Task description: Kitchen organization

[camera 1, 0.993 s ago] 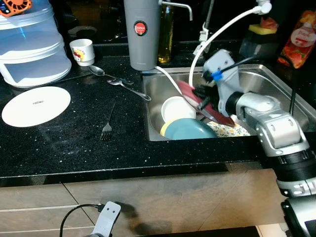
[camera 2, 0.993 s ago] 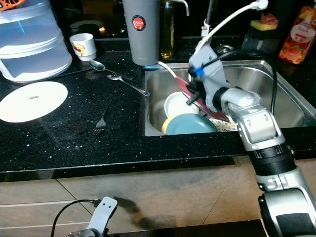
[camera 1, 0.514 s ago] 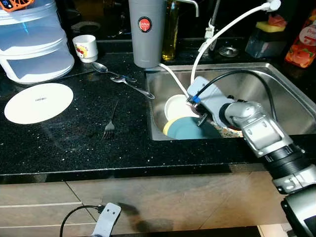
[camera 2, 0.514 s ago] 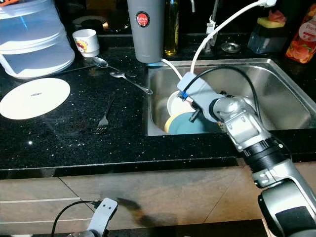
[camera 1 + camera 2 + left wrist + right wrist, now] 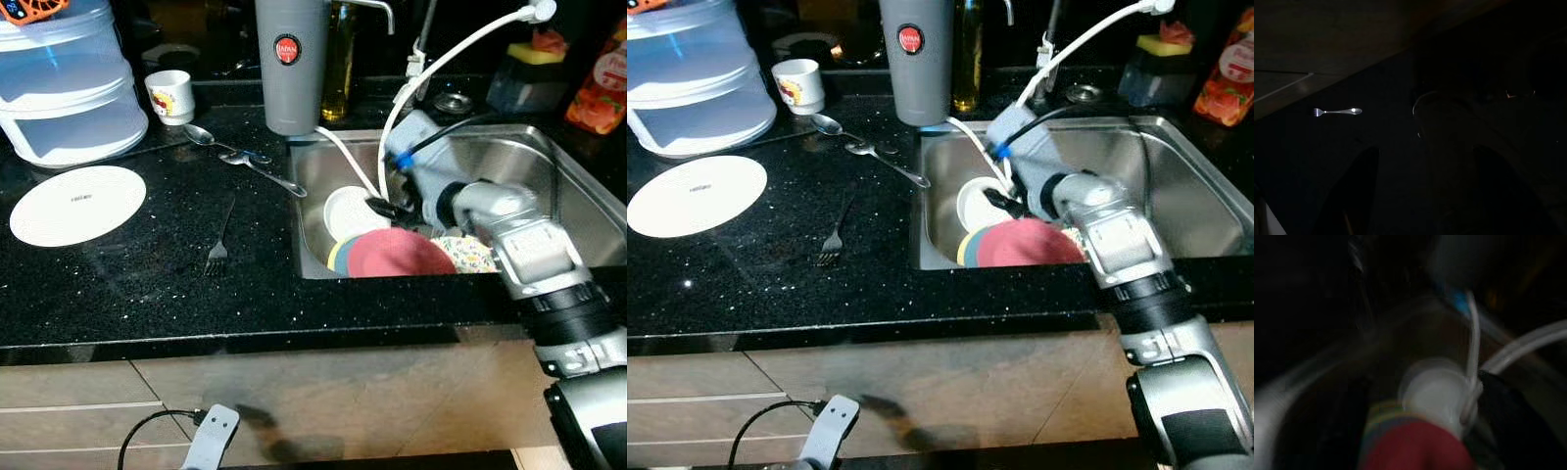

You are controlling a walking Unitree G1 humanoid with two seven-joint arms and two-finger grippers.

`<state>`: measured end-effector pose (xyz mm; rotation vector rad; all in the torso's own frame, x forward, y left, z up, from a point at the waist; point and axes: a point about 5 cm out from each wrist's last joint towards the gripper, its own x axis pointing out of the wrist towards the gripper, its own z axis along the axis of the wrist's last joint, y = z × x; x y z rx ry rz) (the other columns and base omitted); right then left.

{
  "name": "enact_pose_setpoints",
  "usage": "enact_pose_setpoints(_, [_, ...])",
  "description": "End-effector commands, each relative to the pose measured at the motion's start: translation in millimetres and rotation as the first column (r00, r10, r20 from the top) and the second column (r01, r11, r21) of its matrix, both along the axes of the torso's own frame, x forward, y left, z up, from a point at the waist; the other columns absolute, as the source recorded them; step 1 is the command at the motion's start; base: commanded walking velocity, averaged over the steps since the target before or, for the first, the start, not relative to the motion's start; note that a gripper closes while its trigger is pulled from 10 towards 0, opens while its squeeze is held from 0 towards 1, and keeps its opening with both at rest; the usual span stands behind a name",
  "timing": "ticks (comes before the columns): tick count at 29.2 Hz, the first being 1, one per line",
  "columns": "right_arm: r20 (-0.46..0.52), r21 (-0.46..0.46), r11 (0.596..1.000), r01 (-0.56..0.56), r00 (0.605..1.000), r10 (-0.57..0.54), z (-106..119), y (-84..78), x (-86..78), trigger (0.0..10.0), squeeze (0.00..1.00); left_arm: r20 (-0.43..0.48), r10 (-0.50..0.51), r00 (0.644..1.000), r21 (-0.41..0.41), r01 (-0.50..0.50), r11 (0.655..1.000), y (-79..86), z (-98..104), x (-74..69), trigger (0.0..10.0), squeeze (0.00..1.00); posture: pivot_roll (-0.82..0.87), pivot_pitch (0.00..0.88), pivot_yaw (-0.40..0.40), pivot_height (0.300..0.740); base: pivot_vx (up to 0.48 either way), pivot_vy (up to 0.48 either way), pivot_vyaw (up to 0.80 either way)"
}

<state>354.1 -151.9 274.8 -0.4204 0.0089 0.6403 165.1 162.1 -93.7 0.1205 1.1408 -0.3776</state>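
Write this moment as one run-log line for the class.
phase: sink sorting | right end effector: in sink, above white bowl | red plate: lying atop the plate stack | left end effector: idle | fork: on counter

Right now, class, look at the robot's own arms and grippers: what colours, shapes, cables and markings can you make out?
The right arm is built of rounded silver segments with black ribbed joints. A black cable loops from it to the pale grey wrist block, which bears a small blue tab. The right gripper ends in long black fingers. The left arm's pale grey end carries a thin black cable.
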Motion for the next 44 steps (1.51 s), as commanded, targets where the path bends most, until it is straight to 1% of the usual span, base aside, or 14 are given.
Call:
enact_pose_setpoints(1, [0.056,0.141,0.983,-0.116,0.992,0.109,17,6.5,-10.5,10.0,1.0,-0.004,-0.004,1.0,0.011,0.004,1.0,3.8,0,0.0,10.0,0.0,-0.04,0.0,0.025,0.74,0.0,0.0,0.0])
enact_pose_setpoints(2, [0.056,0.141,0.983,-0.116,0.992,0.109,17,6.5,-10.5,10.0,1.0,-0.004,-0.004,1.0,0.011,0.004,1.0,3.8,0,0.0,10.0,0.0,-0.04,0.0,0.025,0.74,0.0,0.0,0.0])
enact_pose_setpoints(3, [0.108,0.253,0.944,-0.21,0.976,0.188,27,14.4,-19.7,10.0,0.0,-0.002,-0.004,1.0,0.013,0.004,1.0,3.7,1,1.3,10.0,0.0,-0.04,0.0,0.026,0.74,0.0,0.0,0.0])
enact_pose_setpoints(6, [0.168,0.415,0.845,-0.337,0.941,0.292,31,37.5,-34.4,10.0,0.0,0.004,-0.005,1.0,0.019,0.005,1.0,3.8,2,4.2,10.0,0.0,-0.04,0.0,0.025,0.74,0.0,0.0,0.0])
enact_pose_setpoints(9, [0.148,0.443,0.819,-0.366,0.93,0.336,16,66.9,-40.9,10.0,0.0,0.009,-0.004,1.0,0.024,0.003,1.0,4.0,3,6.2,10.0,0.0,-0.04,0.0,0.026,0.74,0.0,0.0,0.0])
enact_pose_setpoints(12, [0.14,0.456,0.807,-0.375,0.926,0.351,12,78.1,-43.7,10.0,0.0,0.011,-0.003,1.0,0.026,0.003,1.0,4.0,3,7.0,10.0,0.0,-0.03,0.0,0.026,0.74,0.0,0.0,0.0])
enact_pose_setpoints(14, [0.156,0.546,0.741,-0.391,0.916,0.369,11,96.2,-50.0,10.0,0.0,0.016,-0.002,1.0,0.032,0.001,0.999,4.1,4,8.5,10.0,0.0,-0.03,0.0,0.023,0.74,0.0,0.0,0.0])
enact_pose_setpoints(19, [0.138,0.547,0.74,-0.392,0.914,0.381,3,107.2,-53.1,10.0,0.0,0.019,-0.007,1.0,0.038,0.006,0.999,3.7,4,9.9,10.0,0.0,-0.04,0.0,0.022,0.74,0.0,0.0,0.32])
enact_pose_setpoints(25, [0.034,0.315,0.861,-0.399,0.911,0.41,-21,115.0,-55.7,10.0,0.0,0.025,-0.016,1.0,0.041,0.015,0.999,2.3,5,12.7,10.0,0.0,-0.04,0.0,0.015,0.74,0.0,0.0,0.78])
enact_pose_setpoints(30, [0.068,0.093,0.866,-0.492,0.871,0.487,-27,117.1,-66.2,10.0,0.0,0.027,-0.017,0.999,0.042,0.016,0.999,2.0,6,13.7,10.0,0.0,-0.04,0.0,0.016,0.74,0.0,0.0,0.77])
enact_pose_setpoints(33, [0.075,0.0,0.881,-0.473,0.878,0.472,-33,117.2,-65.3,10.0,0.0,0.027,-0.018,0.999,0.043,0.017,0.999,2.1,6,14.0,10.0,0.0,-0.04,0.0,0.019,0.74,0.0,0.0,0.0])
enact_pose_setpoints(35, [0.068,-0.082,0.878,-0.472,0.876,0.478,-39,117.5,-65.8,10.0,0.0,0.027,-0.019,0.999,0.043,0.018,0.999,2.2,6,14.0,10.0,0.0,-0.04,0.0,0.017,0.74,0.0,0.0,0.0])
enact_pose_setpoints(38, [-0.025,-0.262,0.805,-0.532,0.838,0.546,-66,120.5,-75.9,10.0,0.0,0.026,-0.023,0.999,0.044,0.022,0.999,2.3,6,14.0,10.0,0.0,-0.04,0.0,0.016,0.74,0.0,0.0,0.0])
enact_pose_setpoints(44, [-0.043,-0.323,0.776,-0.542,0.827,0.56,-73,121.6,-78.7,10.0,0.0,0.026,-0.022,0.999,0.043,0.021,0.999,2.3,6,13.8,10.0,0.0,-0.04,0.0,0.014,0.74,0.0,0.0,0.0])
